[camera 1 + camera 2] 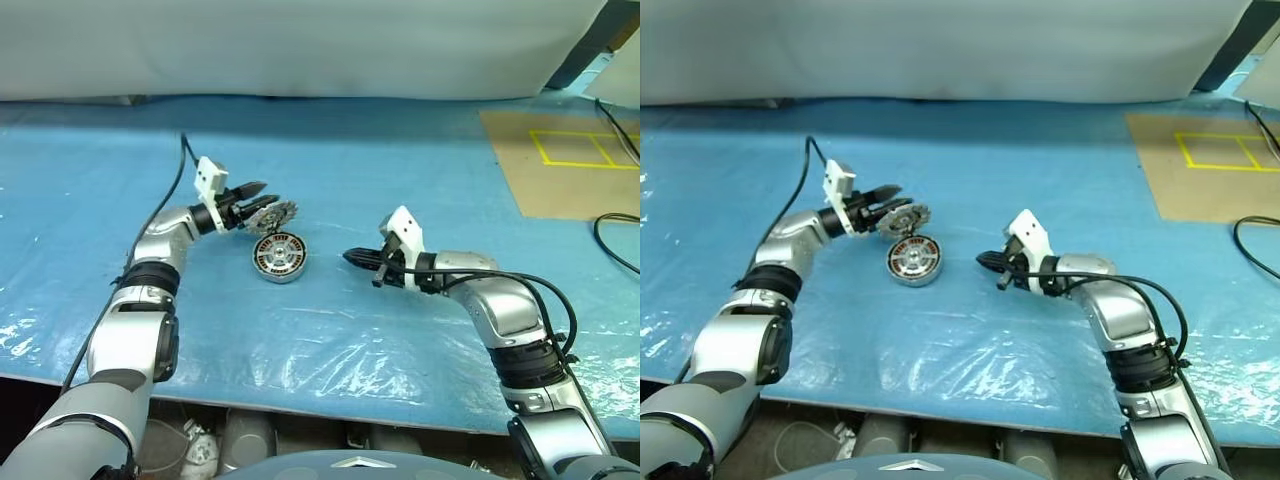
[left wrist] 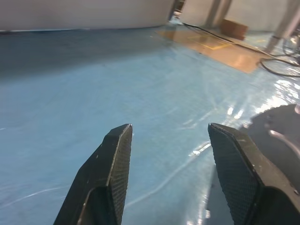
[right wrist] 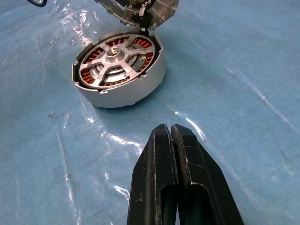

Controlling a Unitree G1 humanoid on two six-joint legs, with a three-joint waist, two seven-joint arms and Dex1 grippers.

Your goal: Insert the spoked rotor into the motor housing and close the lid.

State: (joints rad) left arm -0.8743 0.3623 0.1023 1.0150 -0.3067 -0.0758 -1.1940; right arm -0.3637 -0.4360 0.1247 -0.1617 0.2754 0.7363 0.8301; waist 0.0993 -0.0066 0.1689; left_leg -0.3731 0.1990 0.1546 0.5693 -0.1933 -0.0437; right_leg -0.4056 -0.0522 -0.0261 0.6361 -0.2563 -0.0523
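Left eye view, centre-left: left claw (image 1: 252,190) is part open and empty beside the raised lid (image 1: 273,215) at the motor housing (image 1: 278,257), while the right claw (image 1: 350,257) sits closed, empty.

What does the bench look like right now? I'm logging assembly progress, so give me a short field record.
surface: blue plastic-covered table
motor housing: stands on the table, copper windings visible
spoked rotor: already seated in the housing
lid: stands tilted open at the housing's far edge, not yet on
left gripper: part open, empty, beside the lid
right gripper: shut, empty, beside the housing
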